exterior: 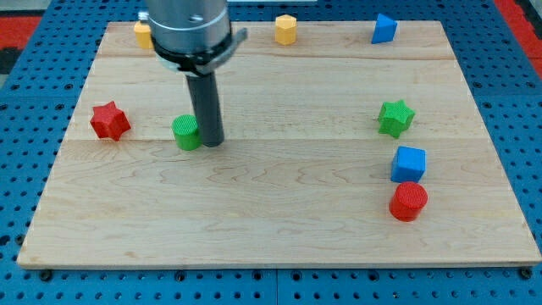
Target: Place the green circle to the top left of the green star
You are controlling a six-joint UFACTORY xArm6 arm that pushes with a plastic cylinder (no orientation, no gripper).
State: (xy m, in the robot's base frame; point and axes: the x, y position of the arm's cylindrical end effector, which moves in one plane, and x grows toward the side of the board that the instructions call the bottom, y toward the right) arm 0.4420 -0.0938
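The green circle (186,132) lies on the wooden board (279,229) at the view's left of centre. My tip (211,141) stands right beside it, touching or almost touching its right side. The green star (395,117) lies far off at the view's right, at about the same height in the view as the circle.
A red star (109,120) lies left of the green circle. A blue cube (408,163) and a red circle (408,202) lie below the green star. A yellow block (142,34), a yellow hexagon (286,29) and a blue block (384,29) line the top edge.
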